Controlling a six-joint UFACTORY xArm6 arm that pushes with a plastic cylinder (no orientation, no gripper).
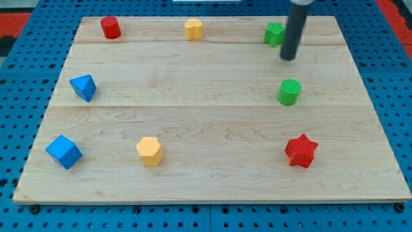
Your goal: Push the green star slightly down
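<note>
The green star (273, 33) sits near the view's top right of the wooden board (212, 116), partly hidden on its right side by my rod. My tip (289, 58) is just below and to the right of the green star, close to it; I cannot tell whether it touches. A green cylinder (290, 92) stands below my tip.
A red star (301, 151) is at the bottom right. A yellow hexagonal block (149, 151) and a blue cube (64, 152) are at the bottom left. A blue block (84, 87) is at the left. A red cylinder (111, 28) and a yellow block (194, 29) are along the top.
</note>
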